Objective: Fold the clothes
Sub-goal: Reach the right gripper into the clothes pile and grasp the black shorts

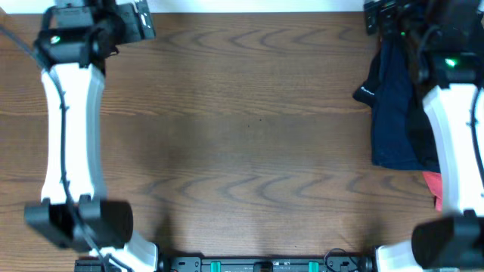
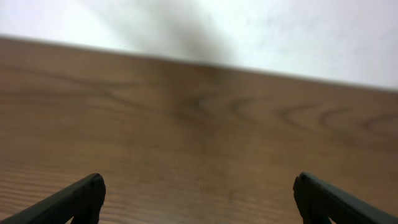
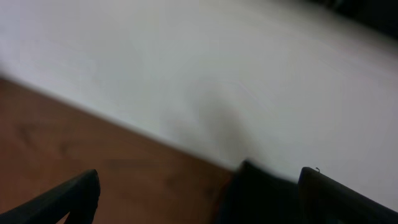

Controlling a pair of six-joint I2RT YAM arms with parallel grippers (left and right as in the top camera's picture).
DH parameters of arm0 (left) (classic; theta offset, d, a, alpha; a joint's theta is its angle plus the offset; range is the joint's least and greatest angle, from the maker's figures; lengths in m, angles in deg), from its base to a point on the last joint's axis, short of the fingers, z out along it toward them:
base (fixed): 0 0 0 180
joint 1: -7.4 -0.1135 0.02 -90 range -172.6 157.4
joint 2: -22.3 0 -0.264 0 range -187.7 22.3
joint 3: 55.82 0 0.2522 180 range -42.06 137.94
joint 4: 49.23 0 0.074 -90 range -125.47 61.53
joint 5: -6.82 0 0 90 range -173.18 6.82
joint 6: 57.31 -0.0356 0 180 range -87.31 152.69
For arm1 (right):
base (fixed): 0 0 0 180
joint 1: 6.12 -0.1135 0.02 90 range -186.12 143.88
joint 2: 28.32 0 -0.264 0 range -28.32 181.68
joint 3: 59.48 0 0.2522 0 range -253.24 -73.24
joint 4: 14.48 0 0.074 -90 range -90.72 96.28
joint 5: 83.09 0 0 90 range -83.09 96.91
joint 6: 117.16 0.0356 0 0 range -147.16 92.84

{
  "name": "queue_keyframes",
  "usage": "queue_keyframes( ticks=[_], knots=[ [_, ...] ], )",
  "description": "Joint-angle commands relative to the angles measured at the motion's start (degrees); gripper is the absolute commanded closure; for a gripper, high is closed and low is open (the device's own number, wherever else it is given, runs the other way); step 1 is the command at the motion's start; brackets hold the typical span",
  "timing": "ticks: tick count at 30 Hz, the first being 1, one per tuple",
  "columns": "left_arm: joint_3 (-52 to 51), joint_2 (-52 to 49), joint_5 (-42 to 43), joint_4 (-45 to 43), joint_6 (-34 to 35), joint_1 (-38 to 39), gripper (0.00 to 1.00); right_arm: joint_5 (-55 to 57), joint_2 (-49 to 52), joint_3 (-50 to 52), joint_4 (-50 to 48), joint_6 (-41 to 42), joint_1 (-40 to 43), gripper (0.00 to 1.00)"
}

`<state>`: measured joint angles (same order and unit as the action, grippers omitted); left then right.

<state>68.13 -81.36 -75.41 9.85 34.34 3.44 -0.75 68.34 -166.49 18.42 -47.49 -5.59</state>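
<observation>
I cannot pick out the clothes for certain. A darker strip of fabric point(image 1: 417, 128) lies between a navy garment and my right arm, and whether it is them I cannot tell. Dark cloth point(image 3: 261, 196) also shows blurred in the right wrist view, close to the right finger. My right gripper point(image 3: 199, 177) is open and empty at the table's far right corner point(image 1: 382, 15), above the top of the pile. At the far left corner point(image 1: 136, 21) my left gripper point(image 2: 198, 183) is open too, with only bare wood between its fingers.
A pile of navy-blue garments point(image 1: 389, 113) lies at the right side of the wooden table point(image 1: 242, 136), partly under my right arm. A coral-pink garment point(image 1: 432, 185) pokes out at the pile's near end. A white wall point(image 2: 280, 37) stands just past the far edge.
</observation>
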Motion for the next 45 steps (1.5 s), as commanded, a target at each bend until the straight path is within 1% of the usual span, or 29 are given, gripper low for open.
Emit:
queue_keyframes(
  ticks=[1, 5, 9, 12, 13, 15, 17, 18, 20, 21, 23, 27, 31, 35, 40, 43, 45],
  knots=[
    [0.4, -4.9, 0.3, 1.2, -1.2, 0.1, 0.02, -1.7, 4.3, -0.7, 3.5, 0.3, 0.2, 0.01],
    [0.2, -9.9, 0.4, 5.0, -1.2, 0.0, 0.02, -2.7, 7.0, -0.7, 12.0, 4.1, 0.2, 0.01],
    [0.2, -13.6, 0.6, 10.2, -1.2, 0.0, 0.02, -8.5, 7.5, -0.7, 16.9, 6.0, 0.2, 0.01],
    [0.2, -15.0, 2.0, 11.7, -1.0, 0.1, 0.02, -13.1, 7.5, -0.7, 17.2, 6.0, 0.3, 0.01],
    [0.2, -15.1, 2.8, 12.3, -1.0, 0.1, 0.02, -12.9, 7.5, -0.7, 16.4, 6.4, 0.3, 0.01],
    [0.2, -14.7, 3.8, 13.4, -0.9, 0.1, 0.02, -9.6, 7.5, -0.7, 15.0, 10.0, 0.5, 0.01],
    [0.2, -13.5, 4.0, 14.4, 1.9, 0.2, 0.02, -5.4, 7.4, -0.7, 13.6, 13.0, 1.2, 0.01],
    [0.2, -12.2, 5.6, 14.6, 3.3, 0.7, 0.02, -1.6, 7.4, -0.7, 12.4, 15.5, 2.3, 0.01],
    [0.2, -10.7, 6.7, 14.6, 3.4, 1.6, 0.02, 1.7, 7.4, -0.7, 11.6, 17.6, 3.6, 0.01],
    [0.2, -9.3, 6.6, 14.6, 3.4, 3.0, 0.02, 4.3, 7.4, -0.7, 10.9, 19.2, 5.1, 0.01],
    [0.2, -7.8, 6.6, 14.6, 3.4, 5.8, 0.02, 6.2, 7.5, -0.7, 10.0, 20.8, 7.7, 0.01],
    [0.2, -7.1, 6.6, 14.2, 3.2, 12.9, 0.02, 6.2, 7.9, -0.7, 9.7, 22.2, 13.6, 0.01],
    [0.2, -7.7, 6.5, 11.5, 1.8, 21.6, 0.02, 6.1, 9.4, -0.7, 10.8, 24.2, 19.2, 0.01],
    [0.1, -8.3, 1.2, 7.5, 1.6, 29.7, 0.02, 5.5, 11.9, -0.7, 14.0, 24.6, 22.8, 0.01],
    [0.1, -9.5, -0.3, 4.5, 1.6, 35.5, 0.02, 4.7, 14.1, -0.7, 15.0, 23.7, 24.5, 0.01],
    [0.1, -10.4, -0.6, 3.0, 1.7, 37.2, 0.02, 4.2, 14.5, -0.7, 15.4, 23.0, 24.8, 0.01],
    [0.1, -10.9, -1.0, 3.1, 3.1, 37.6, 0.02, 3.7, 14.5, -0.7, 16.2, 23.0, 24.8, 0.01]
  ],
)
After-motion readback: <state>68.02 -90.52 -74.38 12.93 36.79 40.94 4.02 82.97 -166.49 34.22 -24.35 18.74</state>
